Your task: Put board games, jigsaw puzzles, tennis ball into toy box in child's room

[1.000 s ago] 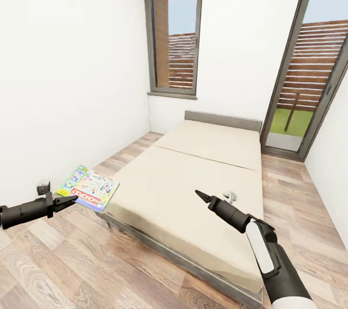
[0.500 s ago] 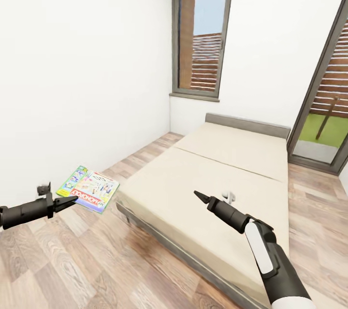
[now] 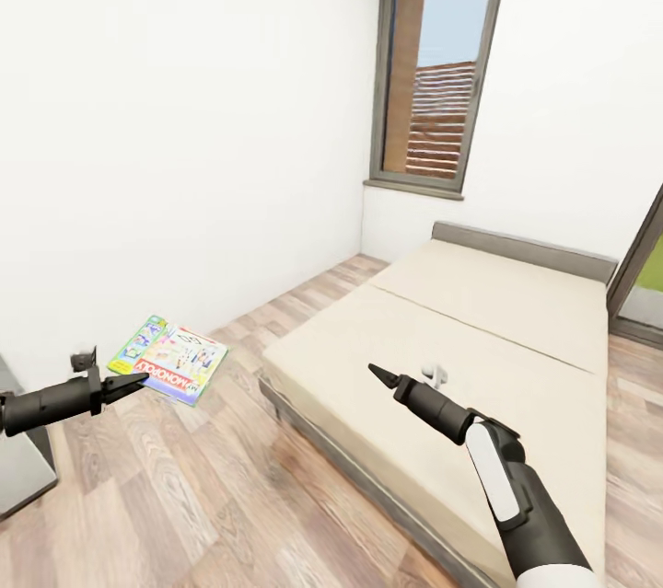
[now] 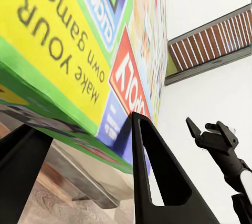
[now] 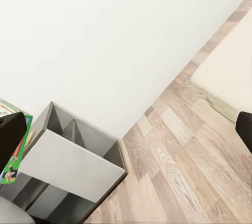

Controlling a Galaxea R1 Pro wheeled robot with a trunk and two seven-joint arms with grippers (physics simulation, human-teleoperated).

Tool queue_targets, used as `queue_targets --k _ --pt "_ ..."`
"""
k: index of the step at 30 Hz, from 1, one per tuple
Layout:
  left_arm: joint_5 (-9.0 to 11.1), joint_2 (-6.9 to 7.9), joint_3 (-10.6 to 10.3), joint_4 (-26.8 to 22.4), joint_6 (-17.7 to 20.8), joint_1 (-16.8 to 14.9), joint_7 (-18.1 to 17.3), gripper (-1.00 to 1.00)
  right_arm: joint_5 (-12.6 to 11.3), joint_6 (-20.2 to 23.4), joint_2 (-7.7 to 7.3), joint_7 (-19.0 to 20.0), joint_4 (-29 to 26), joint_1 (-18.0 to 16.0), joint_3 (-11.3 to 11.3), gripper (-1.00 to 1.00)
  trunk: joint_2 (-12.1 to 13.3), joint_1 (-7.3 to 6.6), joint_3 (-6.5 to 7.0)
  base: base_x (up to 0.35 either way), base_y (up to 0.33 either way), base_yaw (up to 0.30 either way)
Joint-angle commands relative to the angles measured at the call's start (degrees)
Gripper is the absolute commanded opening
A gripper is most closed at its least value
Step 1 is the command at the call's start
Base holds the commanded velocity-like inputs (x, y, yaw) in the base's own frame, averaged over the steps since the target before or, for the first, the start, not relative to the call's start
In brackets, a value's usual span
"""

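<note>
My left gripper (image 3: 138, 379) is shut on the edge of a board game (image 3: 170, 358), a thin flat box with yellow, green and red print, held level above the wood floor near the white wall. In the left wrist view the board game (image 4: 79, 40) sits between the two black fingers (image 4: 157, 176). My right gripper (image 3: 378, 374) hangs open and empty over the near corner of the bed (image 3: 479, 330), a plain beige mattress. The right gripper (image 4: 210, 132) also shows in the left wrist view, fingers apart.
A low dark grey side unit (image 3: 18, 468) stands at the lower left by the wall, and the right wrist view shows the side unit (image 5: 68, 166) with open compartments. Wood-plank floor (image 3: 230, 478) runs between wall and bed. A tall window (image 3: 442, 63) is behind the bed.
The whole view has swung left, so the bed and window sit further right and the grey side unit has come in at the lower left. Both arms hold the same pose.
</note>
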Motion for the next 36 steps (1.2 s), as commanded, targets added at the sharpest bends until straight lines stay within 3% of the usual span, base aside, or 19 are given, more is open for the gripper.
queue_targets --k 1,3,9,36 --pt "0.25 0.00 0.04 0.02 0.43 -0.04 -0.10 -1.00 0.17 0.45 0.06 0.11 0.00 -0.03 -0.17 1.00 0.38 -0.23 0.12 0.000 0.000 0.288" --pt "0.26 -0.03 0.06 0.02 0.39 -0.07 -0.10 -1.00 1.86 0.44 0.08 0.11 0.02 -0.03 -0.20 1.00 1.18 -0.67 0.48 0.000 0.000 0.289" --pt "0.26 -0.09 0.03 0.02 0.33 -0.03 -0.11 -1.00 3.51 0.43 0.22 0.11 -0.09 -0.03 -0.16 1.00 3.59 -1.98 1.56 0.000 0.000 0.289" --pt "0.26 -0.58 -0.04 -0.01 0.21 -0.01 -0.11 -1.00 3.64 0.43 0.19 0.11 -0.31 -0.03 -0.16 1.00 14.42 -7.91 6.41 0.000 0.000 0.289"
